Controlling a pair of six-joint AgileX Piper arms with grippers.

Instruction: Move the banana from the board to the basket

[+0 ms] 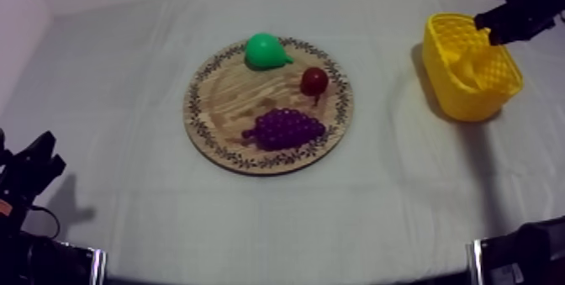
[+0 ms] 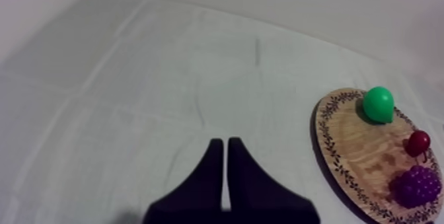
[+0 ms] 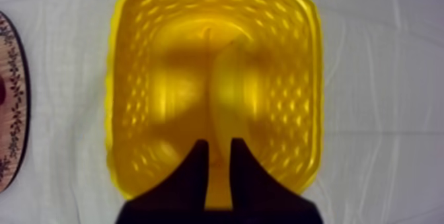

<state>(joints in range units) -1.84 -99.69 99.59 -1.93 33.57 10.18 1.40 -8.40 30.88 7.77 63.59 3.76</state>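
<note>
Left to right. Our black two-fingered left gripper [image 2: 221, 142] rests low over the grey-white tablecloth [image 1: 126, 95], fingers pressed together on nothing and well apart from the fruit. We judge it parked there to leave the work to the other arm. Centre: the round wooden board with a patterned rim [image 1: 227, 103] carries a green toy pear [image 1: 266, 50] at its far edge, a small red fruit [image 1: 314, 80] toward its right side and a purple bunch of grapes [image 1: 287, 128] at its near edge; the banana is not among them. Right: the yellow perforated plastic basket [image 1: 471, 103] stands on the cloth. Our right gripper [image 3: 219, 144] hangs above its mouth, fingers clamped on one end of the curved yellow toy banana [image 3: 228, 88], whose body reaches down inside the walls. By our judgement only the release is left to do
</note>
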